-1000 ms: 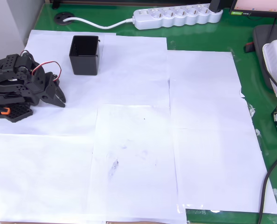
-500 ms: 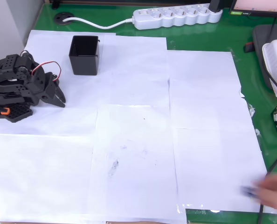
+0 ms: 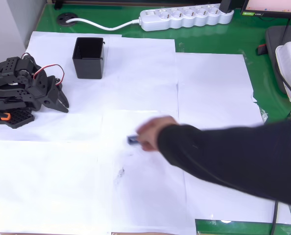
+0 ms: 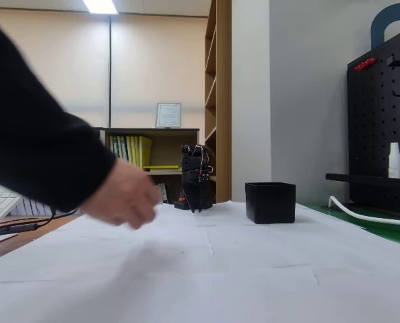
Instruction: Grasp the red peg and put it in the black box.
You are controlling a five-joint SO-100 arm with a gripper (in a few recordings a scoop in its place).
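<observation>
The tool (image 3: 64,104) sits at the 9 o'clock edge of the overhead view, folded low over the white paper sheets (image 3: 214,98) that cover the green table (image 3: 209,36). Its jaws are drawn together on nothing. The black box (image 3: 89,58) stands upright and open-topped at roughly 1 o'clock from the tool, near it but apart. A person's hand (image 3: 153,132) in a dark sleeve (image 3: 233,156) reaches from 4 o'clock to the centre, holding a small blurred bluish item (image 3: 133,140). The red peg cannot be made out.
</observation>
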